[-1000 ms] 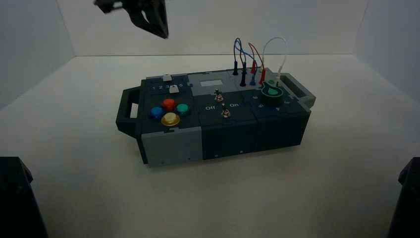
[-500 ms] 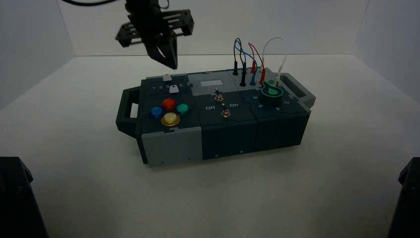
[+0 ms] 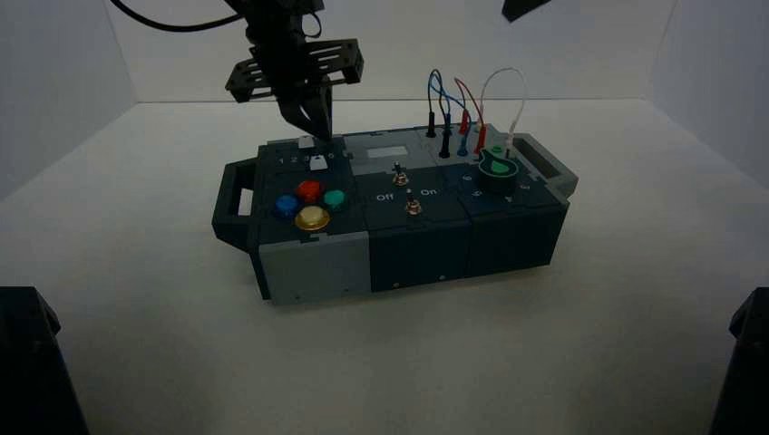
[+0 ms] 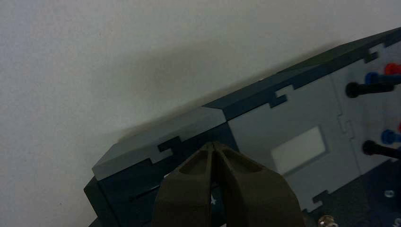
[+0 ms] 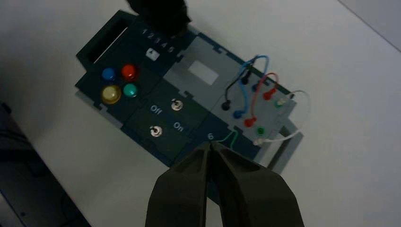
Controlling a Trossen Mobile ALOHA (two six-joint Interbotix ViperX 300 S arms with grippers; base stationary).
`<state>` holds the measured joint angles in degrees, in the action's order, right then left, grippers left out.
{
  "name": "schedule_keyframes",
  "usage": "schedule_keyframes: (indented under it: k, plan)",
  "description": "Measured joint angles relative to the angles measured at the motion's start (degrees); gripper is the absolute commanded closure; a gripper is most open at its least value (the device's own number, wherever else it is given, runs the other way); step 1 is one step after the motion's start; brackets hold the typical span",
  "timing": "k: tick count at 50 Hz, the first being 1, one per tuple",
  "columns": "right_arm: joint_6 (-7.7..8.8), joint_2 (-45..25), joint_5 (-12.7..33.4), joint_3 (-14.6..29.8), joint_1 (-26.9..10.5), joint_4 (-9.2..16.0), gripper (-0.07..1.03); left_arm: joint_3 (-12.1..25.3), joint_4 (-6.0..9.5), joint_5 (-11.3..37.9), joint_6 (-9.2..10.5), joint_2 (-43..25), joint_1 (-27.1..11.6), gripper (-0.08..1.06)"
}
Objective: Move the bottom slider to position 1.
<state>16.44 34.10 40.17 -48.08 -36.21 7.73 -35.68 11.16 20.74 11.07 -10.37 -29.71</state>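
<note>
The bottom slider's white knob [image 3: 317, 163] [image 5: 152, 53] sits on the box's back left panel, below the white "1 2 3 4 5" scale, roughly by the 3 and 4. Position 1 [image 5: 145, 32] [image 3: 281, 160] is the digit nearest the box's left handle. My left gripper [image 3: 317, 133] [image 4: 215, 145] hangs shut just above the box's rear edge, behind the knob and near the top slider [image 3: 306, 141], not touching the knob. My right gripper [image 5: 209, 144] is shut and empty, high over the box; only a corner of it [image 3: 523, 7] shows in the high view.
The dark box [image 3: 417, 245] stands a little turned on the white table. In front of the sliders are four coloured buttons [image 3: 310, 201], then two toggle switches [image 3: 413, 207] by "Off" and "On", a green knob [image 3: 497, 169] and plugged wires [image 3: 462, 100] at the right rear.
My left gripper has come down and moved right, from high at the back to just above the sliders. A corner of the right gripper has come into the top of the high view.
</note>
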Motion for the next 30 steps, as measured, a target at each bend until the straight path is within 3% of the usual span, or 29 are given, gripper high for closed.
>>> schedule_keyframes:
  k: [16, 30]
  plan:
    - [0.0, 0.0, -0.88, -0.53, -0.7, 0.0, 0.98, 0.0, -0.09, -0.26, 0.0, -0.26, 0.53, 1.01]
    - [0.18, 0.0, -0.79, -0.53, -0.7, 0.0, 0.98, -2.81, -0.18, 0.09, 0.0, 2.11, 1.05, 1.01]
